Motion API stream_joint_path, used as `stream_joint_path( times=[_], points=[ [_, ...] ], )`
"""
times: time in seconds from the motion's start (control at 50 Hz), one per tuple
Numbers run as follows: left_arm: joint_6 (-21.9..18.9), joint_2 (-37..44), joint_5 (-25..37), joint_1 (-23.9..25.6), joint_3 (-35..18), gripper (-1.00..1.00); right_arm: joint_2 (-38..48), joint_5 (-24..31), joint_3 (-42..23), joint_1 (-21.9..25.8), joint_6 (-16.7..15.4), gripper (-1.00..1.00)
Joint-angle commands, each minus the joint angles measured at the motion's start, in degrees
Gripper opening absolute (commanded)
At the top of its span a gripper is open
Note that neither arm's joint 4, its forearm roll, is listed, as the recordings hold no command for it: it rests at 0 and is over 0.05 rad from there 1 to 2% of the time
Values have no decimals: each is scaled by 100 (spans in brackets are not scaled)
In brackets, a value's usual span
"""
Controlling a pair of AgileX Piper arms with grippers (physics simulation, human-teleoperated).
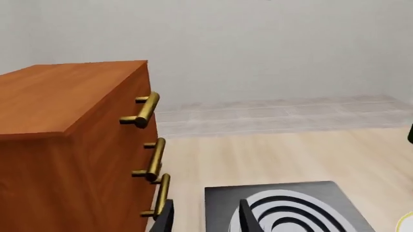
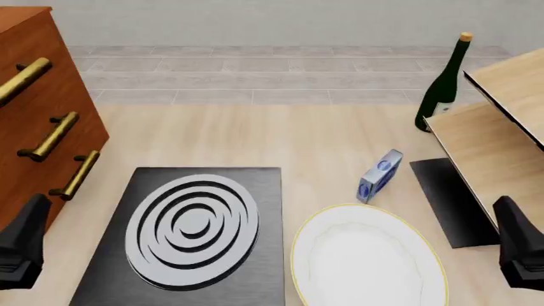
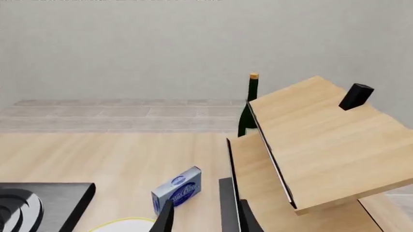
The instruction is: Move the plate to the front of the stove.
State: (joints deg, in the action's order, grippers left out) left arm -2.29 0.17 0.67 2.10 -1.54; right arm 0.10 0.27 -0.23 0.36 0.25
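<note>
The drawer cabinet (image 2: 38, 108) with brass handles stands far left; the light wooden shelf unit (image 2: 493, 140) stands right, its lower board overhanging a thin black mat (image 2: 450, 201). Either could catch an arm if you swing wide. The stove (image 2: 191, 239) lies near left, its ringed burner (image 2: 193, 231) tilted slightly in outline. The plate (image 2: 367, 258) lies flat on the table just right of the stove, close beside it with a narrow strip of table between. It is round, so it has no long axis and no facing direction; any rim point serves for a grasp. Being flat and thin, its rim could slip from the fingers, or you could push it against the stove edge. The green bottle (image 2: 444, 83) stands upright far right. A small blue box (image 2: 379, 175) stands just beyond the plate's far edge; you could topple it if the plate slides that way. Your left gripper (image 2: 21, 245) and right gripper (image 2: 518, 245) wait at the near corners, each with fingers parted and empty, well apart from the plate.
</note>
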Motion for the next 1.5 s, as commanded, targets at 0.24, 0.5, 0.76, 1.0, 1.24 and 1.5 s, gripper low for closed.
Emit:
stream_joint_path(
  times=[0.24,0.5,0.76,1.0,1.24,1.5],
  points=[
    [-1180,-9,892,1453,-922,100,-8,-25,-21,-42,97,100],
    [-3003,954,1148,2843,-1566,100,-8,-28,-39,-20,173,100],
    [-4300,2260,631,3968,-1842,100,-6,-12,-2,22,212,100],
    [-4979,3252,412,4695,-2211,100,-6,-8,14,47,268,100],
    [-5598,3923,430,5225,-2415,100,-5,22,-34,12,308,100],
    [-6216,4220,560,5430,-2359,100,-5,36,-51,44,355,100]
  ],
)
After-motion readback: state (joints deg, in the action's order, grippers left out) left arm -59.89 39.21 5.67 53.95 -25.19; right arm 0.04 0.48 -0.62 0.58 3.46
